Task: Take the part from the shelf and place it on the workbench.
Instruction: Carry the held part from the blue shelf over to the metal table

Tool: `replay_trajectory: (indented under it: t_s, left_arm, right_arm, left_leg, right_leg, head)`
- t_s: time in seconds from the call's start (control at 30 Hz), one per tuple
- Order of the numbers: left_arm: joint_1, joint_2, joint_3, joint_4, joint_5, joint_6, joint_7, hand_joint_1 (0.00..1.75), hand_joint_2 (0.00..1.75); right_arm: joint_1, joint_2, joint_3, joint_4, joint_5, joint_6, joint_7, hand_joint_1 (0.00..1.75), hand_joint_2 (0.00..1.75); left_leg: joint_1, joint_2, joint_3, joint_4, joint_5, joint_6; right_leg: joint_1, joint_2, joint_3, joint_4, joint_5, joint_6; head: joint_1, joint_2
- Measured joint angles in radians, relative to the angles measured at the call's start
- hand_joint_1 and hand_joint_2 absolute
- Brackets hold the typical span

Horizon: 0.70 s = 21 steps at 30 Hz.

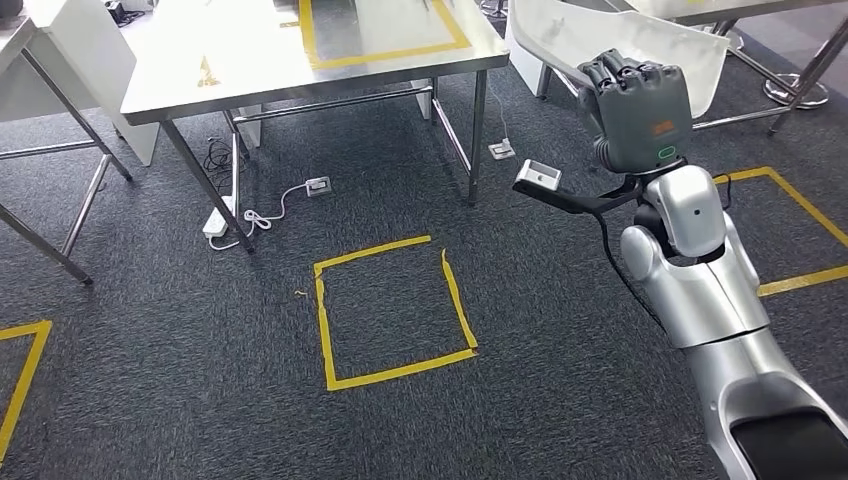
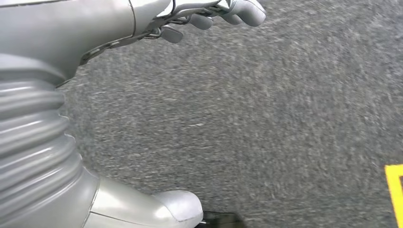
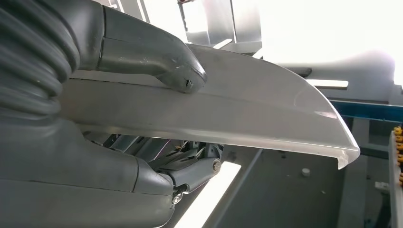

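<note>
My right hand is raised at the right of the head view and grips a long, curved white part that stretches behind and above it. In the right wrist view the thumb lies over the part and the fingers close under it. The steel workbench, marked with a yellow tape rectangle, stands ahead and to the left of the hand. My left hand hangs over grey carpet, fingers and thumb apart, holding nothing.
A yellow tape square marks the carpet in front of the workbench. A power strip with white cables lies under the bench by its legs. Another table stands at the left. More yellow tape runs at the right.
</note>
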<state>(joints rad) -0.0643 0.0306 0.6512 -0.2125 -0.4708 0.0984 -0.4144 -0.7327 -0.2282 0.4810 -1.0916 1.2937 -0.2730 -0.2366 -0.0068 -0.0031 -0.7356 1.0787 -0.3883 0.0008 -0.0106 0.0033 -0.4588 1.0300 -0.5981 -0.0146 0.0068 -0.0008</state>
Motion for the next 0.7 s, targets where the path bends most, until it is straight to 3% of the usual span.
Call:
replay_trajectory:
  t_s: [0.03, 0.07, 0.13, 0.17, 0.23, 0.3, 0.33, 0.37, 0.4, 0.43, 0.5, 0.53, 0.57, 0.63, 0.7]
  left_arm:
    - [0.001, 0.001, 0.000, 0.000, 0.000, 0.000, 0.000, 0.00, 1.75]
    - [0.000, 0.001, 0.000, 0.000, -0.001, 0.001, -0.001, 0.00, 1.75]
    - [-0.002, 0.001, 0.000, -0.001, -0.001, 0.002, -0.002, 0.00, 1.75]
    - [-0.003, 0.001, 0.000, -0.001, -0.001, 0.002, -0.002, 0.00, 1.75]
    - [-0.003, 0.000, 0.001, -0.001, -0.001, 0.002, -0.003, 0.00, 1.75]
    - [-0.001, -0.003, 0.002, -0.001, -0.002, 0.002, -0.003, 0.00, 1.75]
    - [0.000, -0.004, 0.003, 0.000, -0.002, 0.002, -0.004, 0.00, 1.75]
    - [0.001, -0.004, 0.005, 0.000, -0.003, 0.002, -0.004, 0.00, 1.75]
    - [0.002, -0.004, 0.006, 0.000, -0.004, 0.002, -0.004, 0.00, 1.75]
    - [0.002, -0.004, 0.006, 0.000, -0.004, 0.002, -0.005, 0.00, 1.75]
    - [0.003, -0.005, 0.007, 0.000, -0.005, 0.002, -0.006, 0.00, 1.75]
    - [0.003, -0.005, 0.007, 0.001, -0.006, 0.002, -0.007, 0.00, 1.75]
    - [0.004, -0.005, 0.008, 0.001, -0.007, 0.002, -0.008, 0.00, 1.75]
    - [0.002, -0.005, 0.008, 0.000, -0.008, 0.002, -0.008, 0.00, 1.75]
    - [0.000, -0.005, 0.008, 0.000, -0.008, 0.002, -0.009, 0.00, 1.75]
  right_arm:
    - [0.001, 0.001, 0.000, 0.000, 0.002, 0.001, 0.000, 1.75, 1.75]
    - [0.001, 0.002, 0.001, 0.001, 0.004, 0.001, 0.000, 1.75, 1.75]
    - [-0.001, 0.004, 0.001, 0.000, 0.005, 0.001, 0.002, 1.75, 1.75]
    - [-0.002, 0.004, 0.001, 0.000, 0.006, 0.000, 0.004, 1.75, 1.75]
    - [0.001, 0.004, 0.002, 0.001, 0.007, 0.000, 0.007, 1.75, 1.75]
    - [0.009, 0.004, 0.004, 0.005, 0.011, 0.000, 0.009, 1.75, 1.75]
    - [0.013, 0.005, 0.004, 0.007, 0.012, 0.000, 0.009, 1.75, 1.75]
    - [0.014, 0.005, 0.004, 0.008, 0.013, -0.001, 0.009, 1.75, 1.75]
    - [0.015, 0.005, 0.004, 0.009, 0.013, -0.001, 0.009, 1.75, 1.75]
    - [0.015, 0.005, 0.004, 0.009, 0.013, -0.002, 0.008, 1.75, 1.75]
    - [0.015, 0.004, 0.004, 0.011, 0.012, -0.004, 0.006, 1.75, 1.75]
    - [0.015, 0.004, 0.004, 0.013, 0.012, -0.004, 0.004, 1.75, 1.75]
    - [0.014, 0.003, 0.004, 0.014, 0.011, -0.004, 0.003, 1.75, 1.75]
    - [0.007, 0.004, 0.004, 0.014, 0.010, -0.006, 0.000, 1.75, 1.75]
    - [-0.004, 0.005, 0.003, 0.014, 0.010, -0.008, -0.001, 1.75, 1.75]
  left_leg:
    - [-0.006, 0.001, 0.007, -0.032, 0.034, 0.006]
    - [-0.010, 0.001, 0.011, -0.045, 0.043, 0.009]
    - [-0.009, -0.001, 0.032, -0.060, 0.031, 0.015]
    - [-0.007, -0.004, 0.046, -0.067, 0.024, 0.020]
    - [-0.004, -0.010, 0.075, -0.076, 0.005, 0.028]
    - [-0.004, -0.017, 0.103, -0.078, -0.019, 0.032]
    - [-0.004, -0.020, 0.118, -0.078, -0.032, 0.033]
    - [-0.004, -0.023, 0.135, -0.078, -0.045, 0.033]
    - [-0.005, -0.026, 0.153, -0.078, -0.059, 0.032]
    - [-0.005, -0.028, 0.172, -0.077, -0.073, 0.030]
    - [-0.007, -0.033, 0.201, -0.074, -0.101, 0.023]
    - [-0.008, -0.034, 0.210, -0.073, -0.115, 0.018]
    - [-0.008, -0.036, 0.219, -0.068, -0.124, 0.012]
    - [-0.009, -0.035, 0.221, -0.047, -0.125, 0.001]
    - [-0.007, -0.024, 0.182, 0.028, -0.110, -0.011]
  right_leg:
    - [0.001, 0.002, 0.007, -0.009, -0.007, 0.004]
    - [0.001, 0.003, 0.014, -0.015, -0.007, 0.011]
    - [0.001, 0.004, 0.014, -0.005, 0.008, 0.023]
    - [0.001, 0.003, -0.001, 0.033, 0.023, 0.027]
    - [0.001, 0.002, -0.074, 0.152, 0.028, 0.030]
    - [0.002, 0.002, -0.159, 0.251, -0.035, 0.032]
    - [0.002, 0.002, -0.190, 0.267, -0.075, 0.033]
    - [0.002, 0.002, -0.210, 0.256, -0.096, 0.034]
    - [0.002, 0.002, -0.218, 0.220, -0.088, 0.035]
    - [0.002, 0.002, -0.217, 0.164, -0.044, 0.035]
    - [0.005, 0.001, -0.208, 0.044, 0.100, 0.028]
    - [0.007, 0.002, -0.201, 0.008, 0.154, 0.023]
    - [0.009, 0.003, -0.196, -0.010, 0.184, 0.016]
    - [0.008, 0.005, -0.178, -0.013, 0.183, 0.002]
    - [0.004, 0.004, -0.156, -0.018, 0.171, -0.011]
  head:
    - [0.000, 0.000]
    - [0.000, 0.000]
    - [0.000, 0.000]
    - [0.000, 0.000]
    - [0.002, 0.000]
    - [0.002, 0.000]
    - [0.002, 0.000]
    - [0.002, 0.000]
    - [0.002, 0.000]
    - [0.002, 0.000]
    - [0.002, 0.000]
    - [0.001, 0.000]
    - [0.001, 0.000]
    - [0.000, 0.000]
    - [-0.001, 0.000]
